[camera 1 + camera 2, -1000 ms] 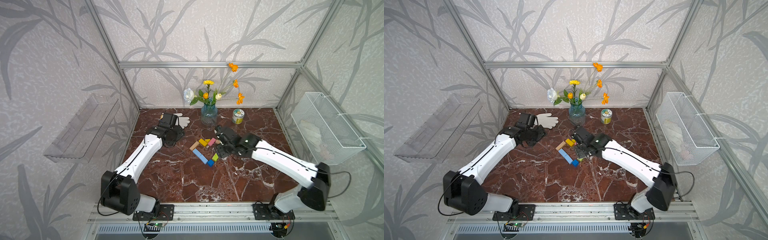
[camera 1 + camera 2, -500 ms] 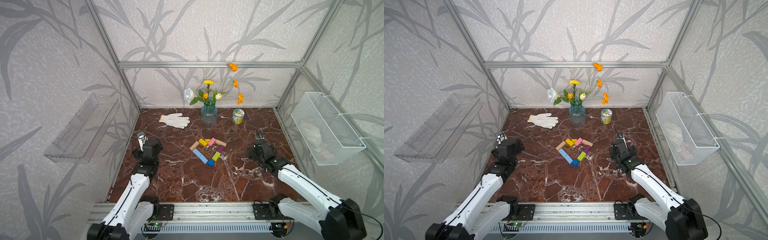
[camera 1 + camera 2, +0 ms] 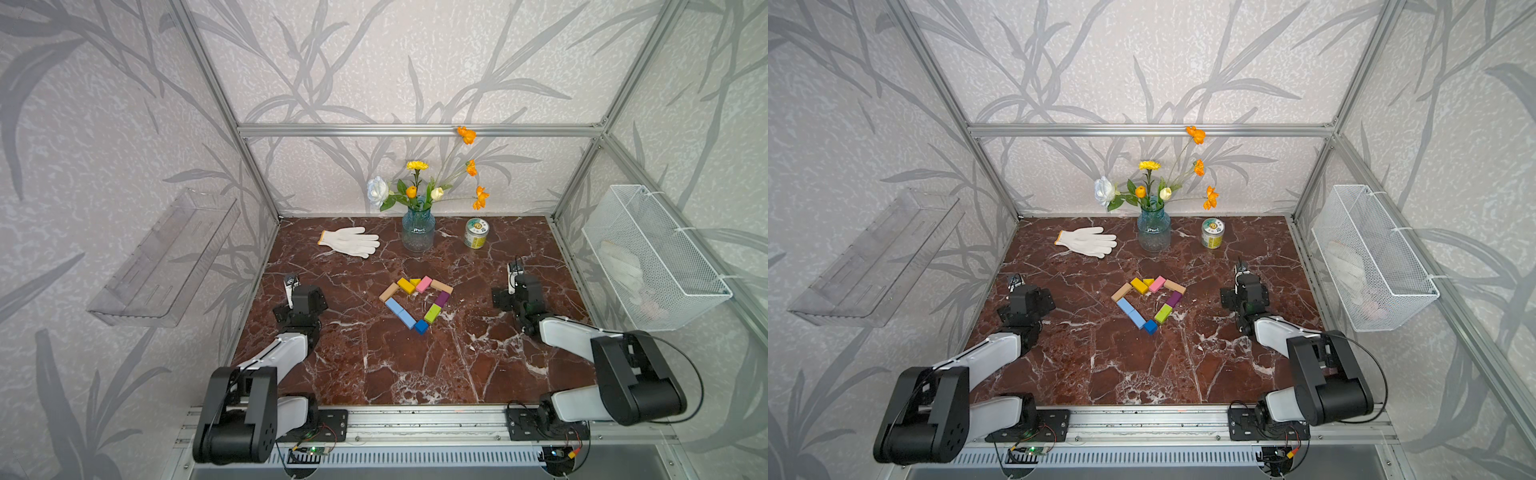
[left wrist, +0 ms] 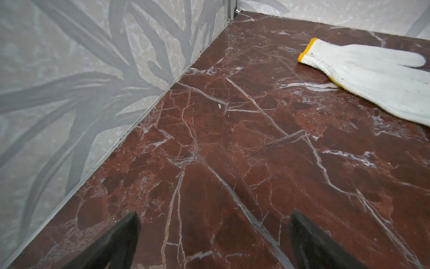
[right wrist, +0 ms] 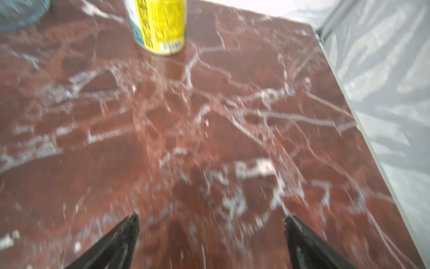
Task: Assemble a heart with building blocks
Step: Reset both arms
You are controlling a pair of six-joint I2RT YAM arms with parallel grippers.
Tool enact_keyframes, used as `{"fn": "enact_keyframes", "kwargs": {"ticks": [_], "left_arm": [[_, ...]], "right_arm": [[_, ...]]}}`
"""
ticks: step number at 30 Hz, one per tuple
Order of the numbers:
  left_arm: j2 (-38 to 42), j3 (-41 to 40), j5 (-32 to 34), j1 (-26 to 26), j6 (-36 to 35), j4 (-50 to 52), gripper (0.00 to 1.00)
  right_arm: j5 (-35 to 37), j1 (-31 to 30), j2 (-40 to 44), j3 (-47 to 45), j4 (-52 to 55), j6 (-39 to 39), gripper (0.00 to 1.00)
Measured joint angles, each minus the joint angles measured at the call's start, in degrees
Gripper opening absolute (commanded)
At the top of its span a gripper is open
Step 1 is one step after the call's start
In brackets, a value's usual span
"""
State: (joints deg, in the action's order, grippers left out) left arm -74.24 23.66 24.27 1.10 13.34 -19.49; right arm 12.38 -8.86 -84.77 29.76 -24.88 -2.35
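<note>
Heart (image 3: 400,312) of blocks (image 3: 432,312), seemingly closed

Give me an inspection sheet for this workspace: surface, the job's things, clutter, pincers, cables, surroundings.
Surface: red-brown marble table, no spills seen.
Job's things: heart of building blocks lies mid-table; outline looks complete, nothing touching it.
Clutter: white glove, flower vase and can near the back edge, apart from the heart.
Pincers: left pincer open, empty, over bare table; right pincer open, empty, facing the can.
Cables: black cable loops off the right arm; thin wires at the front rail.
Surroundings: wire basket on the right wall holds white items; clear shelf on the left wall, nothing seen in it.
</note>
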Motion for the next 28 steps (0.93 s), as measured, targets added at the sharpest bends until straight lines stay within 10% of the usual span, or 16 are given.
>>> {"fn": "enact_keyframes", "kwargs": {"ticks": [9,28], "left_arm": [[-11.50,1.42,-6.80,0.44,-5.09,-19.06,1.00],[-13.29,-2.29,-9.16,-0.26,-7.37,-28.55,0.99]], "right_arm": [[-2.71,1.03,-5.70,-16.46,-31.65,-1.16,0.99],[0.20,0.94,-3.91,-7.06,-24.11,-0.48,0.99]]}}
